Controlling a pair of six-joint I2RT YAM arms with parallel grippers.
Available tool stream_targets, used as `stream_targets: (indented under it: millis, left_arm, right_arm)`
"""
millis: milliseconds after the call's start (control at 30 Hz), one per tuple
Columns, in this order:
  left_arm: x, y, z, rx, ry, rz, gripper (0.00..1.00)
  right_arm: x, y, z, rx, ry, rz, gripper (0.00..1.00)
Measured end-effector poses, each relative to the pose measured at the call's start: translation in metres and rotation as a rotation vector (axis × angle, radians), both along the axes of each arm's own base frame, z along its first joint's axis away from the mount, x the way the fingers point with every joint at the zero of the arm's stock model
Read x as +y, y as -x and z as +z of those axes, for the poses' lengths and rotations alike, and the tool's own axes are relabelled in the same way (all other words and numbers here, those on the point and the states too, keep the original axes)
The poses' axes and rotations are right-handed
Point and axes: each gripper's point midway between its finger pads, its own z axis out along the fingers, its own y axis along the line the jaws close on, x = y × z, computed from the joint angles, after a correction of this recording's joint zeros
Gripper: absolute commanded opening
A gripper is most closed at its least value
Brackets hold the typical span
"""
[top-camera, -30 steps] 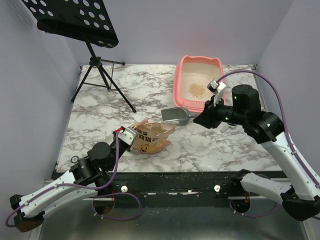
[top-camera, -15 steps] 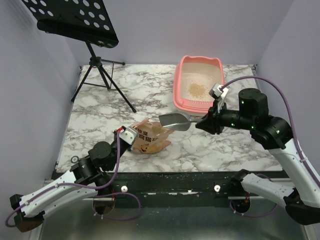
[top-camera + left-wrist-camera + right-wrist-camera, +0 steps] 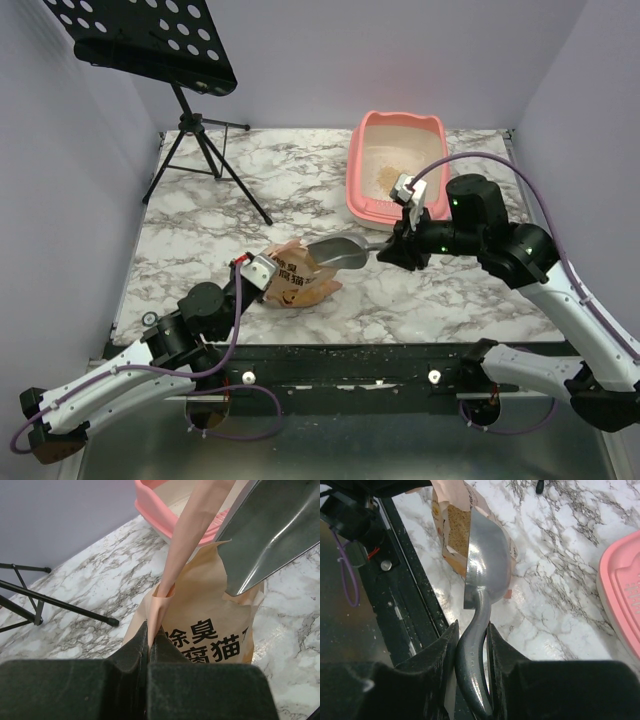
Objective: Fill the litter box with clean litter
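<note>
- Two hands share the job. The left hand [image 3: 258, 270] is pinched tight on the upper flap of the bag [image 3: 300, 280], propping its mouth open, and the right hand [image 3: 392, 250] is clamped narrowly on the handle of the scoop [image 3: 338, 254].
- The scoop's long axis runs leftward from the right hand. Its empty bowl is at the bag's mouth, just above the clean litter [image 3: 455, 527] inside.
- The litter box [image 3: 357, 180] sits far right on the tabletop [image 3: 300, 190], just behind the right hand, with only a small patch of litter in it.
- Likely next is a push left and down along the handle's line, then a short swing back to the box.
- Bare tabletop lies between bag and box, but the box's near rim needs a lift to clear. The stand [image 3: 205, 150] is well apart.
</note>
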Motion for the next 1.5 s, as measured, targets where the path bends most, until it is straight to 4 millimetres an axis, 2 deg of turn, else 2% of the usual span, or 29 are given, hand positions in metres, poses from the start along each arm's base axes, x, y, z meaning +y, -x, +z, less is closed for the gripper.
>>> stream_targets:
  millis: [267, 633, 1000, 1233, 1500]
  left_arm:
    - [-0.006, 0.003, 0.0, 0.013, 0.006, -0.032, 0.0]
    - [-0.018, 0.008, -0.005, 0.046, -0.004, -0.091, 0.0]
    - [-0.023, 0.01, -0.007, 0.068, -0.018, -0.114, 0.0]
    - [-0.025, 0.012, -0.007, 0.072, -0.014, -0.128, 0.0]
    - [-0.028, 0.015, -0.009, 0.083, -0.01, -0.152, 0.0]
  right_arm:
    - [0.012, -0.006, -0.019, -0.032, 0.086, 0.046, 0.01]
    - [0.044, -0.003, -0.041, 0.005, 0.188, 0.162, 0.01]
    - [0.059, -0.023, -0.048, 0.167, 0.272, 0.021, 0.01]
    - [0.07, -0.025, -0.086, 0.33, 0.32, -0.052, 0.01]
    - [0.087, -0.014, -0.13, 0.488, 0.175, -0.039, 0.01]
